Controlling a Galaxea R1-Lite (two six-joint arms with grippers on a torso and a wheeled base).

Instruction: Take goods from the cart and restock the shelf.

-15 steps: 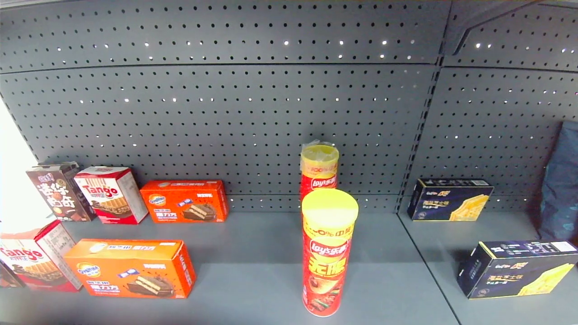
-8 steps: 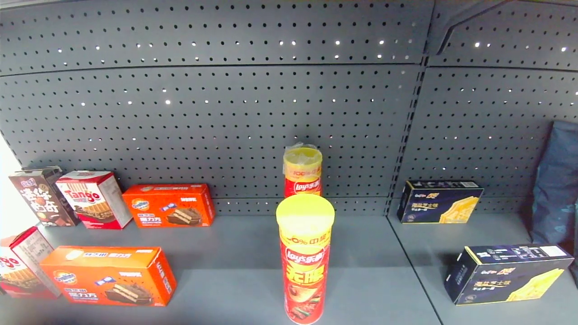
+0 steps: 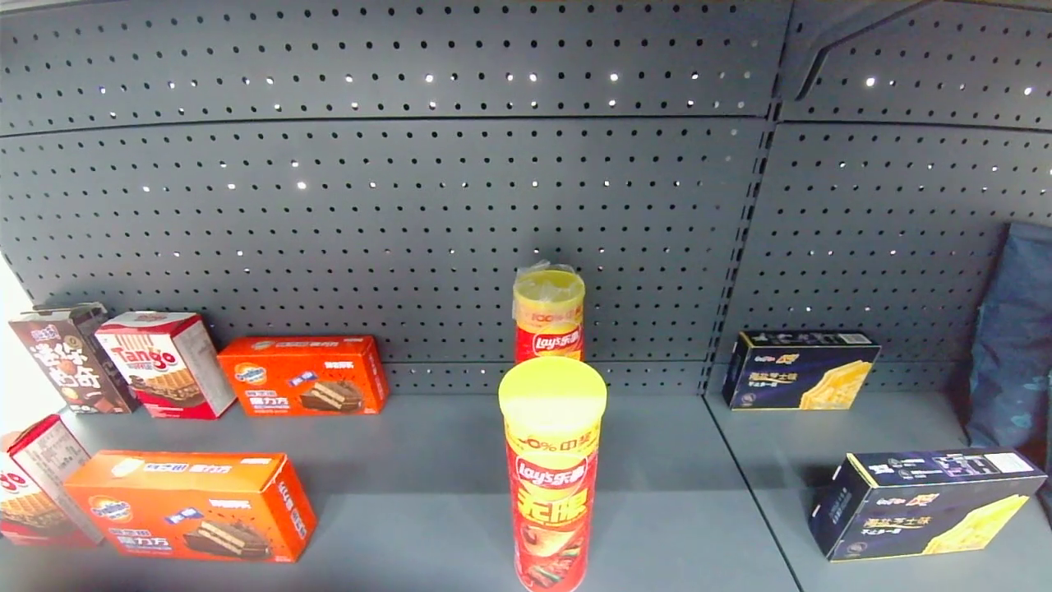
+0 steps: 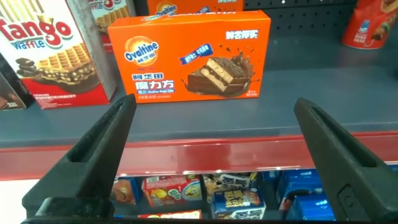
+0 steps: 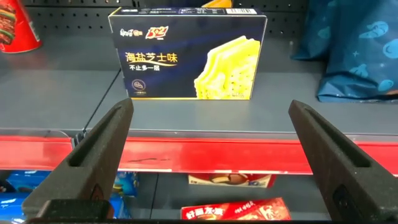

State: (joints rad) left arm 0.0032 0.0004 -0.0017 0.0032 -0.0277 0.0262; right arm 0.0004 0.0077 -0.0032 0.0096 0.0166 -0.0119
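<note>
— Shelf [image 3: 460, 460] dead ahead, goods faced two deep: a front can [image 3: 552, 477] with a rear can [image 3: 549, 316] right behind it, orange boxes [image 3: 185, 506] off to the left, navy boxes [image 3: 925, 501] to the right, labels turned out for shoppers.

— And there's bare deck between those groups. I read those as the slots to fill. How are the grippers?

— Well, the left gripper [image 4: 214, 109] hangs before the shelf lip, facing the near orange box, jaws spread wide, nothing in them. Same story for the right gripper [image 5: 210, 109]: it faces the near navy box, spread wide and empty.

— So it's empty-handed at the shelf. I'd say a fetch from the cart has to come first, and that wide spread would suit boxes this size.

— What's different from a second ago?

— The whole head picture slides left, then settles, so the camera has turned right a touch. Cans and boxes keep their spacing; nothing on the shelf moves.
</note>
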